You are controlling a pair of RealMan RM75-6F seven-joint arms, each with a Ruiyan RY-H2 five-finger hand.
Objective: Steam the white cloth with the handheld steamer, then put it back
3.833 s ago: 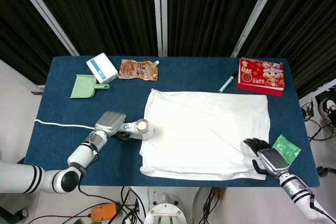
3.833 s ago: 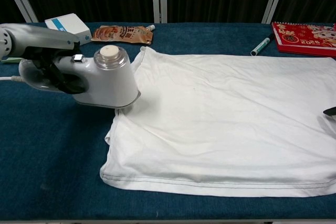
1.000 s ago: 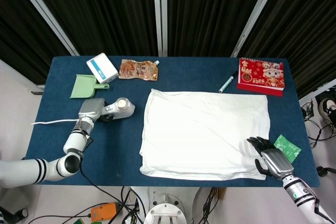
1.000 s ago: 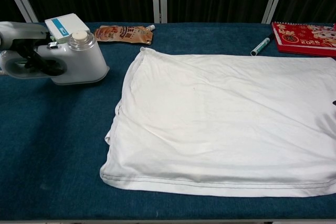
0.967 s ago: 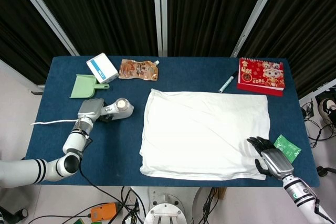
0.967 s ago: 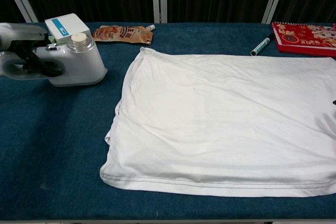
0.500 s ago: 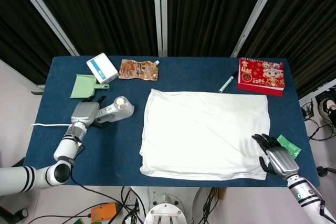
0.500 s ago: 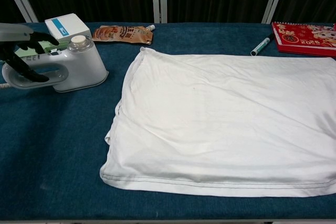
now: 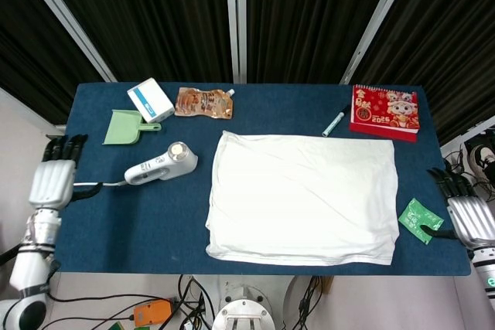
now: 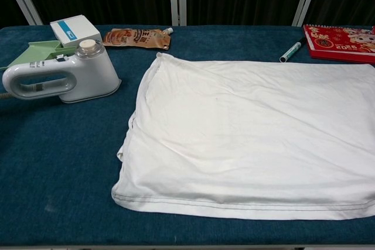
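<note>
Both hands have let go and pulled back to the sides since the earlier pictures, and the steamer now sits alone.

The blue table holds everything. The white cloth lies flat on it, spread over the middle and right part. The handheld steamer rests on the table to the left of the cloth, close to it but not touching. Its cord runs off to the left edge.

The left hand is at the left edge of the table, well apart from the steamer. Its fingers are straight and close side by side, and it holds nothing. The right hand is off the right edge of the table. Its fingers are a little apart and it holds nothing too. A small green packet lies just beside it.

At the back sit a red calendar, a green dustpan, a white and blue box, an orange pouch, and a marker pen.
</note>
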